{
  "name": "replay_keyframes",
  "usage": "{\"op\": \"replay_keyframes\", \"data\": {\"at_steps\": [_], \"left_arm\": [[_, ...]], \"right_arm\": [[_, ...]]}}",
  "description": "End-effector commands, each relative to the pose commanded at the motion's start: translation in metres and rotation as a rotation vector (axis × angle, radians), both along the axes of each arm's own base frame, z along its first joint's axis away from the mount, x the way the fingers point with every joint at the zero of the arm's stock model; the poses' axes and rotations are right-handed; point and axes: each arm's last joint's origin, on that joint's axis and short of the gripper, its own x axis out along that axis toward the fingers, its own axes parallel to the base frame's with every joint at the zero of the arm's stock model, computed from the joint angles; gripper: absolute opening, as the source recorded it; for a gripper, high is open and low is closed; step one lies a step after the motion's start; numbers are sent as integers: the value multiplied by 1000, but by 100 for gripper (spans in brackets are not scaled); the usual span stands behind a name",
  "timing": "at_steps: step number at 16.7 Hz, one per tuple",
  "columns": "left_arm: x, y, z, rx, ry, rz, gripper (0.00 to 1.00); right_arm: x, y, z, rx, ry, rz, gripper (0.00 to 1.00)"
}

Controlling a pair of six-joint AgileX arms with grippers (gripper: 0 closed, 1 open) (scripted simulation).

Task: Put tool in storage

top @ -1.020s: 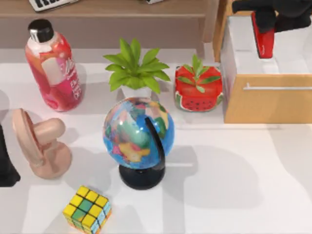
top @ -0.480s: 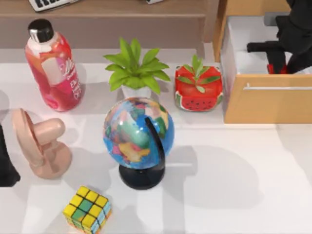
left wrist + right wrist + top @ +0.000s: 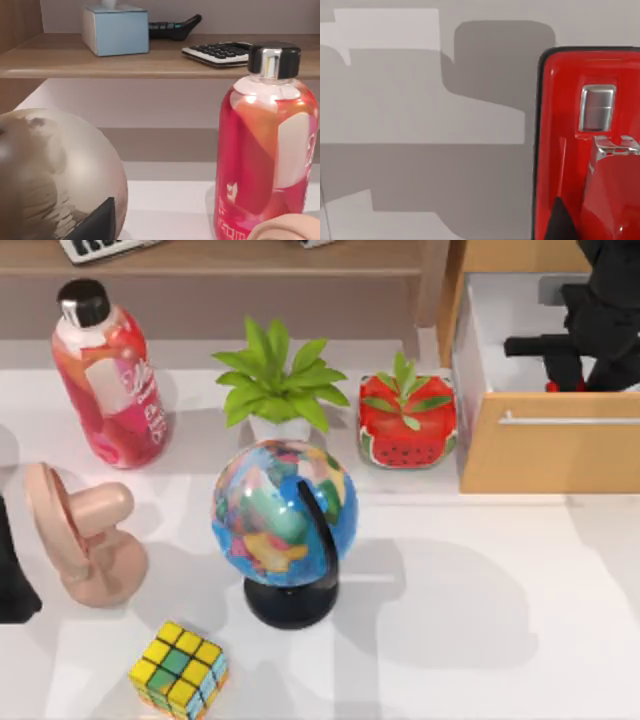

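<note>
The tool, a glossy red stapler [image 3: 590, 150], hangs inside the storage, a light wooden drawer box [image 3: 550, 455] with a white interior, at the table's back right. In the top view a sliver of the stapler [image 3: 553, 386] peeks out just behind the drawer's front panel and its silver bar handle [image 3: 570, 420]. My right gripper [image 3: 556, 372] reaches down into the drawer and is shut on the stapler's near end. A dark fingertip [image 3: 561, 220] overlaps the red body in the right wrist view. My left arm [image 3: 12, 580] is parked at the left edge.
A globe [image 3: 285, 525] stands mid-table, with a potted plant [image 3: 278, 380] and a watermelon-patterned cube [image 3: 407, 425] behind it. A red bottle [image 3: 110, 375] and a beige rounded object [image 3: 85, 535] are at the left, a colour cube [image 3: 178, 668] in front. A brown shelf [image 3: 250, 260] runs along the back.
My right gripper carried the stapler from above the drawer's back down into its white interior. Over the last half second it barely moved. The left arm stayed still.
</note>
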Motion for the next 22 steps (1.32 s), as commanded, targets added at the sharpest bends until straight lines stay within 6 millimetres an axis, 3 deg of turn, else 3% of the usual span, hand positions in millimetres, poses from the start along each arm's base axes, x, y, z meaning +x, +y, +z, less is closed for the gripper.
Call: {"op": "replay_keyframes", "data": {"at_steps": [7, 20, 22], "left_arm": [[0, 0, 0, 0, 0, 0, 100], [0, 0, 0, 0, 0, 0, 100], [0, 0, 0, 0, 0, 0, 100]], "right_arm": [[0, -2, -9, 0, 2, -3, 0], [0, -2, -9, 0, 2, -3, 98], [0, -2, -9, 0, 2, -3, 100]]}}
